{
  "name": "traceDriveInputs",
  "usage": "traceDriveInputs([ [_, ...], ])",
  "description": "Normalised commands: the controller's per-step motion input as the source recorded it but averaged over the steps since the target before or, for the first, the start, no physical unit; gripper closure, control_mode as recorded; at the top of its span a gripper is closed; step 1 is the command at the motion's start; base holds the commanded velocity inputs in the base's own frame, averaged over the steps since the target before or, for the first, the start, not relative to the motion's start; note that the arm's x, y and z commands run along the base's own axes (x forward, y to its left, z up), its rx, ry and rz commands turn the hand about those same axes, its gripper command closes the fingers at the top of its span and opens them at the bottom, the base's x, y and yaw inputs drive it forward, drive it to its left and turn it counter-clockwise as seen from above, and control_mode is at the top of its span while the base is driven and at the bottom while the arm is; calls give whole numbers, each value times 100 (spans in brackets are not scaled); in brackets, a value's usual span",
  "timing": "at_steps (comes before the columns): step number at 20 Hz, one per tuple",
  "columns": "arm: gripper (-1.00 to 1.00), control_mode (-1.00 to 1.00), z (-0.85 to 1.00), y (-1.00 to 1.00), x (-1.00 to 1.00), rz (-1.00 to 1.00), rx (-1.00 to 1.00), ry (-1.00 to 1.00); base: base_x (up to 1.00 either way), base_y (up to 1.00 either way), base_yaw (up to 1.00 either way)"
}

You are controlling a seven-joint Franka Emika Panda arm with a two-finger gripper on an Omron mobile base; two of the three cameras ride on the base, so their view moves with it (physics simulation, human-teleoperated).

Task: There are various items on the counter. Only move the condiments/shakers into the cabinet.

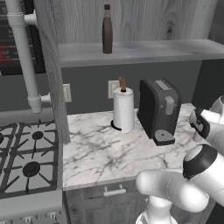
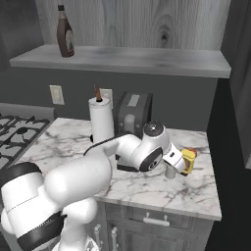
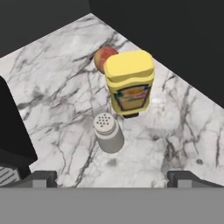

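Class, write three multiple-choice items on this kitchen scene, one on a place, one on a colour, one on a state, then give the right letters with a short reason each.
1. Where does the dark brown bottle stand?
A. on the cabinet shelf
B. on the stove
C. beside the coffee machine

2. What colour is the squeeze bottle?
A. green
B. yellow
C. blue

3. How is the gripper set?
A. shut on the shaker
B. shut on the squeeze bottle
C. open above the counter

Key: 1 A, both base views show it upright on the shelf. 2 B, the hand view shows its yellow body. 3 C, the fingertips stand wide apart, the shaker untouched beyond them.
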Motion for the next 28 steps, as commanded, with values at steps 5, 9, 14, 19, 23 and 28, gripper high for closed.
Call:
traceDriveInputs([
  [5,-100,-100,-18,0,12,0,0,7,0,0,0],
  [9,-100,-100,-27,-2,0,0,0,9,0,0,0],
  [14,-100,-100,-18,-6,1,0,0,3,0,0,0],
  [19,-100,-100,-12,-5,11,0,0,0,0,0,0],
  [23,-100,-100,-11,-4,15,0,0,0,0,0,0],
  [28,-100,-100,-11,-2,18,0,0,0,0,0,0],
])
